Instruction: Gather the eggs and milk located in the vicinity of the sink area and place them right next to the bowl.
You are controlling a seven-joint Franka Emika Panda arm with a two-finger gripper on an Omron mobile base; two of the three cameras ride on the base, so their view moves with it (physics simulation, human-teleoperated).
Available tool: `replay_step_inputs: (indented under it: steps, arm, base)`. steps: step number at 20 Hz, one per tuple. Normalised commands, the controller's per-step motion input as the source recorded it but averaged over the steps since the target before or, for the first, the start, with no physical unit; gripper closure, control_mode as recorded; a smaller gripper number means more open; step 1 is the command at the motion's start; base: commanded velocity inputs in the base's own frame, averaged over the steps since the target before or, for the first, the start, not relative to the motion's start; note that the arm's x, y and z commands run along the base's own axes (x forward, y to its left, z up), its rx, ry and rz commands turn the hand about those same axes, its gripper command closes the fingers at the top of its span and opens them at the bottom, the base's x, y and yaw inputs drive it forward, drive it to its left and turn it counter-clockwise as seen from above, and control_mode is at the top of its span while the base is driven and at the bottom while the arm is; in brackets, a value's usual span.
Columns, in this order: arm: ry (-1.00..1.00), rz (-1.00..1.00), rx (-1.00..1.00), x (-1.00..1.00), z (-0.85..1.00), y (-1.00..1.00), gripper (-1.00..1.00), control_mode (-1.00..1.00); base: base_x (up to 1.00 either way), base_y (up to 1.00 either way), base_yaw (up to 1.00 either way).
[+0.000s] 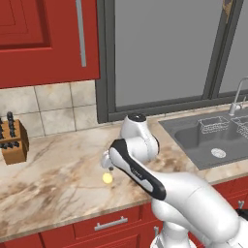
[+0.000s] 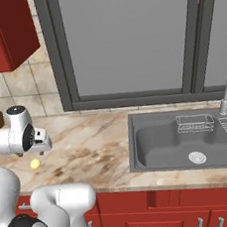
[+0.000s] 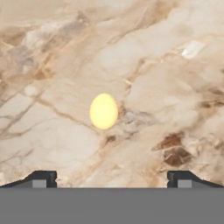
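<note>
One egg [image 3: 103,111], a small glowing yellow ball, lies on the marble counter [image 1: 58,169] left of the sink [image 1: 213,138]. My gripper [image 3: 112,179] hangs open just above it, pointing down, with the egg centred ahead of the two fingertips and nothing between them. The left base view shows the egg [image 1: 107,178] directly under the gripper [image 1: 109,168]. In the right base view the egg [image 2: 35,164] lies just below the gripper [image 2: 29,154]. The milk and the bowl are out of view.
A wooden knife block [image 1: 12,138] stands at the far left against the tiled wall. The sink [image 2: 183,142] holds a wire rack [image 2: 194,123] and a chrome faucet [image 2: 226,92]. Red cabinets hang above left; a window runs behind the counter.
</note>
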Motion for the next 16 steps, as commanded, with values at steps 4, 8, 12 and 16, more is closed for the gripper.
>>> replay_step_inputs:
  steps: [4, 8, 12, 16]
  arm:
    - [0.00, 0.01, 0.00, 0.00, -0.60, 0.20, -1.00, -1.00]
    - [0.00, 0.00, 0.00, 0.02, -0.34, 0.23, -1.00, -1.00]
    - [0.01, 0.00, 0.00, 0.35, -0.26, 0.19, -1.00, -1.00]
    - [0.00, 0.00, 0.00, 0.39, -0.04, 0.18, -1.00, -1.00]
  base:
    - [0.00, 0.00, 0.00]
    - [0.00, 0.00, 0.00]
    - [0.00, 0.00, 0.00]
    - [0.00, 0.00, 0.00]
